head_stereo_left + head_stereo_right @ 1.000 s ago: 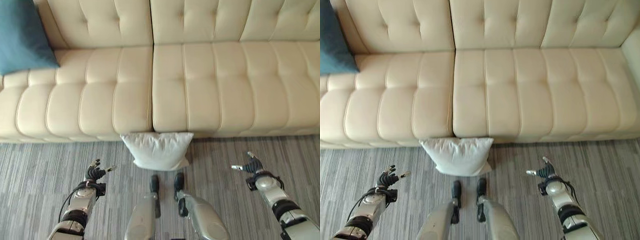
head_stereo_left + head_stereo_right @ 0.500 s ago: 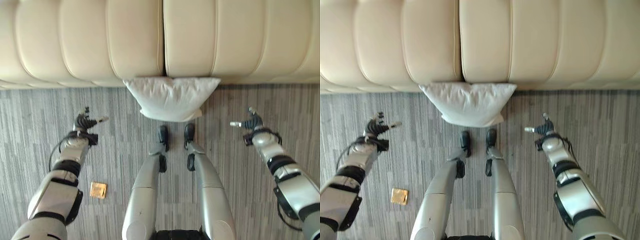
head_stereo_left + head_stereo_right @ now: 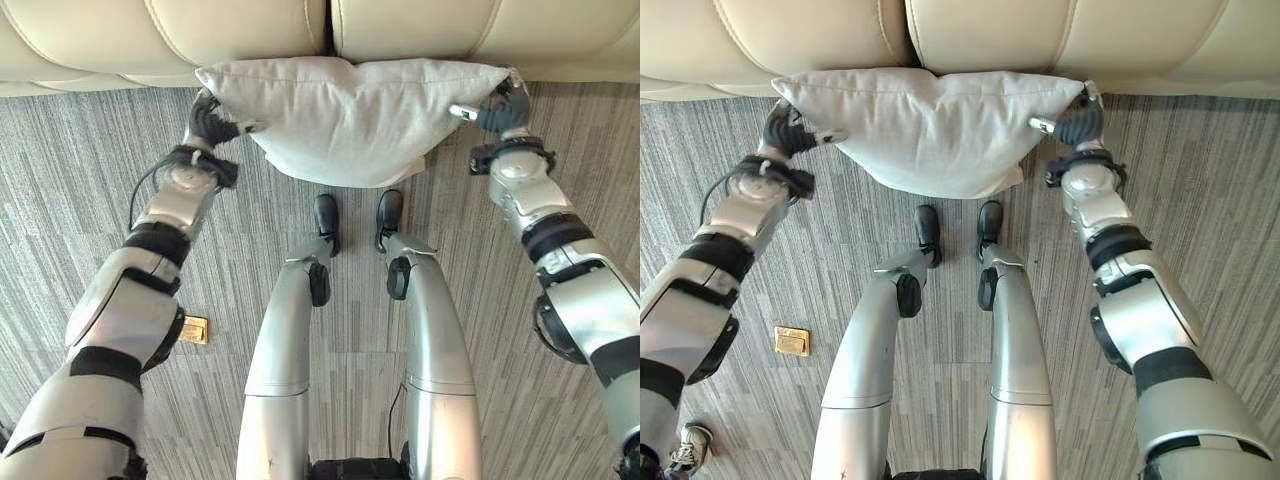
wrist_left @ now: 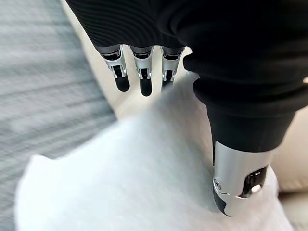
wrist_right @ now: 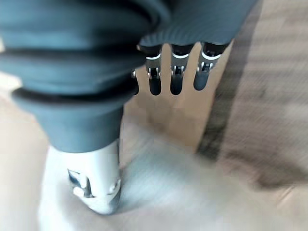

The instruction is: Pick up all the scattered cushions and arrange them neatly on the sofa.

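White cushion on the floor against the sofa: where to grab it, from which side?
Take the white cushion by its two upper corners, one hand per side, coming in from the sides. It leans wide against the sofa front with both corners exposed; left hand and right hand flank them.

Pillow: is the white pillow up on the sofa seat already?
No, the white pillow sits on the striped carpet, leaning against the sofa's front.

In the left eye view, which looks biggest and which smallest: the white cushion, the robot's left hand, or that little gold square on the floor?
1. White cushion, by far the largest.
2. Left hand, much smaller.
3. Gold square, smallest, much smaller than the hand.
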